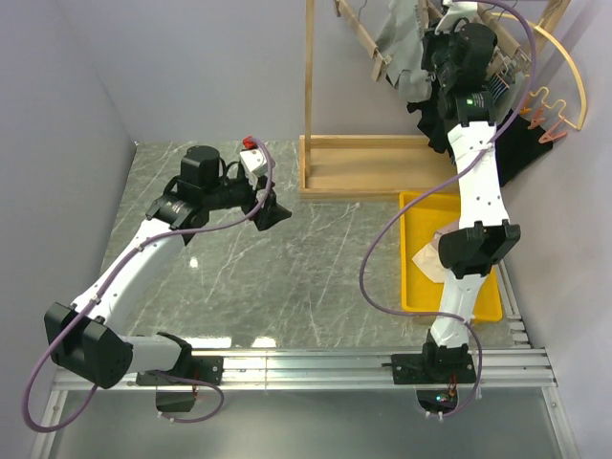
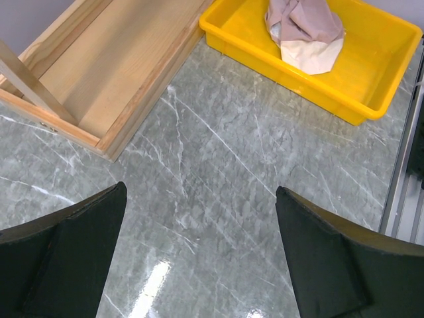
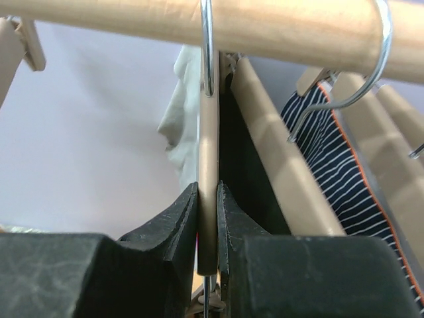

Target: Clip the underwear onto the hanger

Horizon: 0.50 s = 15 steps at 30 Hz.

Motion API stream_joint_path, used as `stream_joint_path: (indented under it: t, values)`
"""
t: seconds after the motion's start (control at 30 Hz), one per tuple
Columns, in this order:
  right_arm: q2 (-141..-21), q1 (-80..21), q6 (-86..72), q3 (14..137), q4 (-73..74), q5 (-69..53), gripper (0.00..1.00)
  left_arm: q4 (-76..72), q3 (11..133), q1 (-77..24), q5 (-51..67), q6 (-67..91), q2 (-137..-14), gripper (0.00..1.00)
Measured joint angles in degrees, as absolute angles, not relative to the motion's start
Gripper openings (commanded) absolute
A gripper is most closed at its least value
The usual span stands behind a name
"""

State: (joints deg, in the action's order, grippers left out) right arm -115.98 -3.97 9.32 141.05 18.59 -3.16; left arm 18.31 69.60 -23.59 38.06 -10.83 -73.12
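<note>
right gripper pinches the hanger just below the rail, underwear hanging beside; left gripper gapes wide, empty. seems the hanging-up step; next, let go without unhooking.

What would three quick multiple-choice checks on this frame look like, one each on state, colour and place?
1. The right gripper is: A open; B shut on the hanger; C out of view.
2. The tray is: A blue; B green; C yellow.
3. The pink garment lies: A in the tray; B on the hanger; C in the right gripper.

Key:
1 B, both jaws press the hanger from either side in the right wrist view.
2 C, it is bright yellow in the left wrist view.
3 A, it sits bunched on the tray's floor.
</note>
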Motion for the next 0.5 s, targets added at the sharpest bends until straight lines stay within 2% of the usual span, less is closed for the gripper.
stream_joint_path:
  t: [0.47, 0.5]
  values:
    - [-119.63, -3.97, 10.41, 143.44, 15.16, -1.19, 0.00, 18.70, 68.73, -23.16, 37.87, -10.85, -72.01, 0.99]
    - [-119.85, -3.97, 10.50, 143.72, 15.14, -1.13, 0.04, 18.79, 68.73, -23.14, 37.69, -10.85, -72.01, 0.99]
